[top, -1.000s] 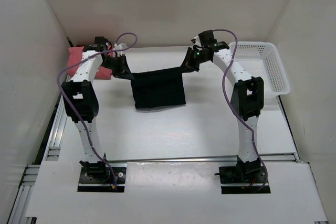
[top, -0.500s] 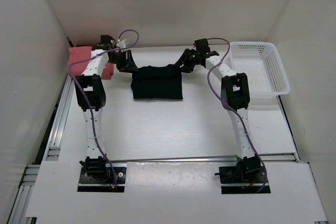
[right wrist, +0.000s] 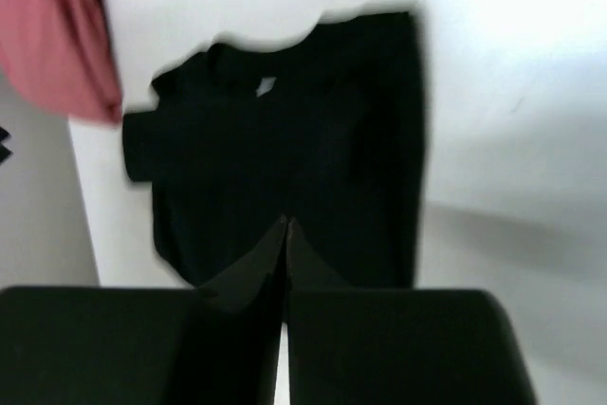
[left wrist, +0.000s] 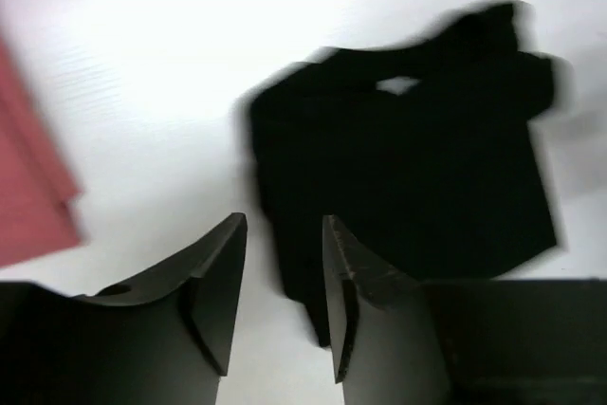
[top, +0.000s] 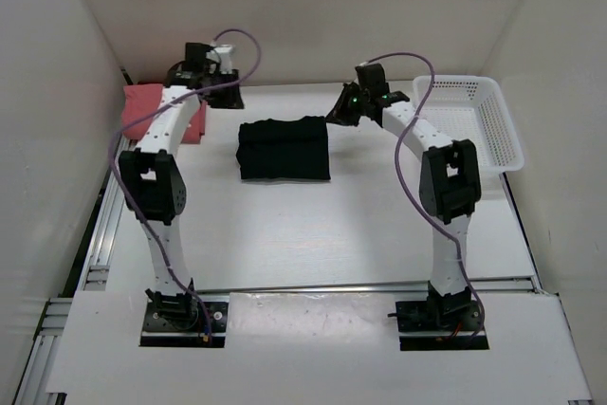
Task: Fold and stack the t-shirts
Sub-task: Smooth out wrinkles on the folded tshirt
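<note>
**Black shirt lies folded between two raised grippers**

A white table (top: 313, 225) fills the walled cell, with both arms reaching to its far end. A white plastic mesh basket (top: 500, 119) sits at the far right corner, just outside the right arm's elbow.

The black cloth t-shirt (top: 284, 149) lies folded into a flat rectangle at the far middle of the table, apart from everything else. At the far left corner rests a folded salmon-pink cloth shirt (top: 142, 106). The left arm crosses above this shirt and hides part of it.

The left gripper (left wrist: 285, 234) hangs above the gap between the pink shirt and the black shirt, its jaws partly apart and holding nothing. The right gripper (right wrist: 285, 230) hovers over the black shirt's right side, its fingers pressed together and empty.
</note>
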{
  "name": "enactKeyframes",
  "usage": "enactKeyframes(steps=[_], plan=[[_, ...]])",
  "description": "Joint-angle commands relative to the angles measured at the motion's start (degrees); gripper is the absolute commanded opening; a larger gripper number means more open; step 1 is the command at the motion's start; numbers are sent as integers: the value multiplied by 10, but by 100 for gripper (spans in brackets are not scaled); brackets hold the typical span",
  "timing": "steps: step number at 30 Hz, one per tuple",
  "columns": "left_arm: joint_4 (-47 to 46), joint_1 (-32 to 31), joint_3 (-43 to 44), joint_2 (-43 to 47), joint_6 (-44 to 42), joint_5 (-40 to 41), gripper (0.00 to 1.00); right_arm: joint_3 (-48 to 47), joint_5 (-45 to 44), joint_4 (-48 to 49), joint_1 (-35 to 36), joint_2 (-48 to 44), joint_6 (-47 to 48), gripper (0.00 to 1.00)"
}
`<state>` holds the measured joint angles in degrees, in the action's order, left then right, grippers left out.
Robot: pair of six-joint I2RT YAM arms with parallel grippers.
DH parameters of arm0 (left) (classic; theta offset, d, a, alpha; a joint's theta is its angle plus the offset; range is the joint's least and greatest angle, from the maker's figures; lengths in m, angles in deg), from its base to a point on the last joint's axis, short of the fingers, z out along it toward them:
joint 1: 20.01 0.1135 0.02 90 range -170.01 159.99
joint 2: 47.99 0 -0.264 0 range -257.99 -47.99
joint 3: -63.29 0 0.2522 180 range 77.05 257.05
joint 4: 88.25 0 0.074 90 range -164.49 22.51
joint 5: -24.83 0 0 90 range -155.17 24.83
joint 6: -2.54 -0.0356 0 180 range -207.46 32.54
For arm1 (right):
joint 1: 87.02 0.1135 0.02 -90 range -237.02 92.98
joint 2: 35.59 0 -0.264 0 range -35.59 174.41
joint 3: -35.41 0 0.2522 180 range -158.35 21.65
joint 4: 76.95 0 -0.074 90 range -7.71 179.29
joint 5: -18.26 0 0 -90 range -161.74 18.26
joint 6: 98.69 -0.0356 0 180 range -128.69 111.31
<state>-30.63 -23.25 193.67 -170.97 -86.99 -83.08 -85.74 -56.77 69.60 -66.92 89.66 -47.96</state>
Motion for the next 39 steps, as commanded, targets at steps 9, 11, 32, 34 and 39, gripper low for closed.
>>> enactKeyframes(steps=[9, 11, 32, 34, 39], plan=[[95, -180, 26, -46, -5, -18, 39, 235, 108, 161, 40, -37, -158, 0], [117, -180, 63, -96, -5, -18, 38, 235, 108, 156, 40, -37, -165, 0], [-33, -180, 192, -214, -5, 151, 65, 289, 125, 131, 40, -15, -176, 0], [-71, -180, 197, -222, -5, 188, 69, 289, 125, 131, 40, -15, -171, 0], [-122, -156, 297, -270, -5, 267, 84, 289, 138, 126, 40, -10, -165, 0]])
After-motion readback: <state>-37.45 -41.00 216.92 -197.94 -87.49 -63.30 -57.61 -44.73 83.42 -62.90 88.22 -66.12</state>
